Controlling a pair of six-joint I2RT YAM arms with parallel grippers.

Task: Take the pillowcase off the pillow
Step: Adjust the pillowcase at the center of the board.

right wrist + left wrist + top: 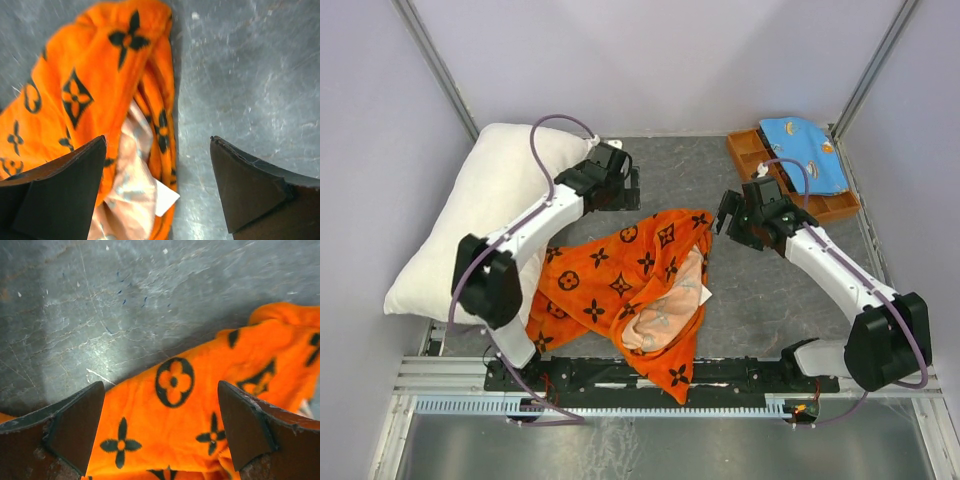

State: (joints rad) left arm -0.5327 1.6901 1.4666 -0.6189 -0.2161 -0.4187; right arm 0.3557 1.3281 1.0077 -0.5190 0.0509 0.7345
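Orange pillowcase (610,275) beside pillow (470,205), hem over near rail (750,375) | both jaws spread, empty

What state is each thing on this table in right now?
pillowcase: off the pillow, crumpled on the table, pale lining showing.
pillow: bare, lying at the table's left side.
left gripper: open, holding nothing.
right gripper: open, holding nothing.
blue patterned cloth: lying in the orange tray.
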